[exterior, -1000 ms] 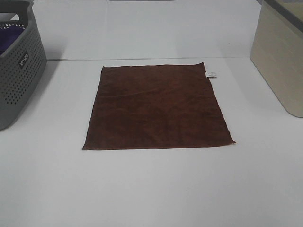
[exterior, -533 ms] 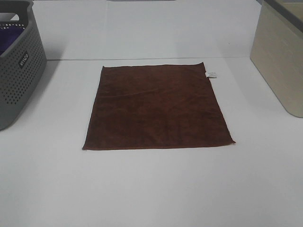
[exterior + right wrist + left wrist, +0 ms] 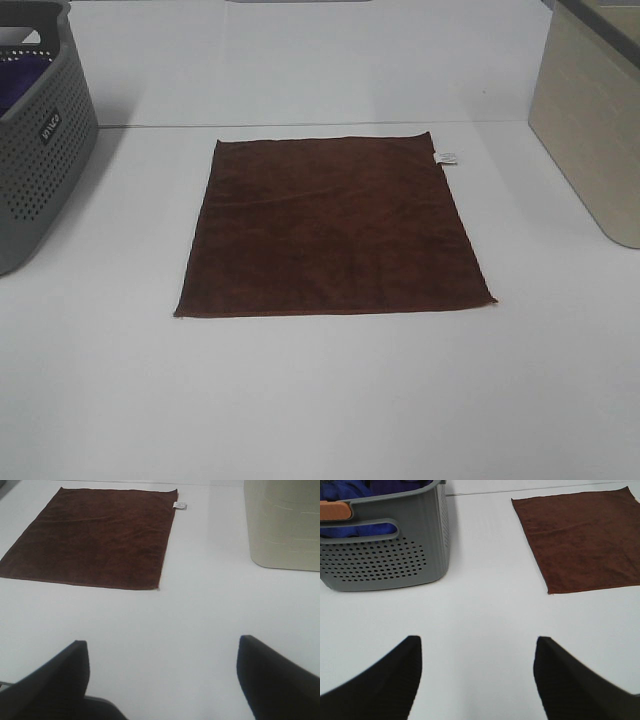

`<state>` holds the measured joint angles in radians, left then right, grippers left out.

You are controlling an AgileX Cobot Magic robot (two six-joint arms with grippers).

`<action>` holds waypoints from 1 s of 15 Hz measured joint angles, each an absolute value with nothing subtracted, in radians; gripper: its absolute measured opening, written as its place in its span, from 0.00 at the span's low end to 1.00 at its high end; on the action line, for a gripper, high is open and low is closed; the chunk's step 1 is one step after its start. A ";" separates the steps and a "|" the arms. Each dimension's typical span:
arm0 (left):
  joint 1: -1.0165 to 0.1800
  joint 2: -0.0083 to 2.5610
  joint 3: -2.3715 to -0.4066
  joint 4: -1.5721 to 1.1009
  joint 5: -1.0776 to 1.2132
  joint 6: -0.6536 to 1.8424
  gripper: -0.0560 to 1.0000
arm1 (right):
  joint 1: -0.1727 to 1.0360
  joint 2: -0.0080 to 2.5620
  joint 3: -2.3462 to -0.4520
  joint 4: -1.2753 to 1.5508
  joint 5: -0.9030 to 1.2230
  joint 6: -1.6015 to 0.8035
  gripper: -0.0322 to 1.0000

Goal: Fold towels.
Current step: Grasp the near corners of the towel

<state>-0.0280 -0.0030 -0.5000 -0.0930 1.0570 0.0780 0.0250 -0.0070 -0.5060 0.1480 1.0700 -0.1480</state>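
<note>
A dark brown towel (image 3: 332, 226) lies flat and unfolded in the middle of the white table, with a small white label (image 3: 446, 157) at its far right corner. It also shows in the left wrist view (image 3: 582, 540) and the right wrist view (image 3: 95, 537). Neither gripper shows in the high view. My left gripper (image 3: 477, 680) is open and empty, well short of the towel's near left corner. My right gripper (image 3: 162, 680) is open and empty, well short of the near right corner.
A grey perforated basket (image 3: 35, 140) stands at the far left and holds blue cloth (image 3: 350, 487). A beige bin (image 3: 595, 120) stands at the far right, also seen in the right wrist view (image 3: 282, 522). The table's back edge runs behind the towel.
</note>
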 joint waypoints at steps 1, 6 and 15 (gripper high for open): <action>-0.028 -0.003 -0.500 -0.093 1.057 0.078 0.64 | 0.025 -0.007 -0.506 0.148 1.070 -0.148 0.77; -0.028 -0.003 -0.500 -0.104 1.057 0.078 0.64 | 0.025 -0.007 -0.506 0.148 1.070 -0.148 0.77; -0.028 -0.004 -0.510 -0.120 1.034 0.078 0.64 | 0.025 -0.007 -0.510 0.148 1.048 -0.145 0.77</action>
<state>-0.0280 -0.0040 -0.5100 -0.1200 1.0340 0.0780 0.0250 -0.0070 -0.5100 0.1480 1.0480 -0.1450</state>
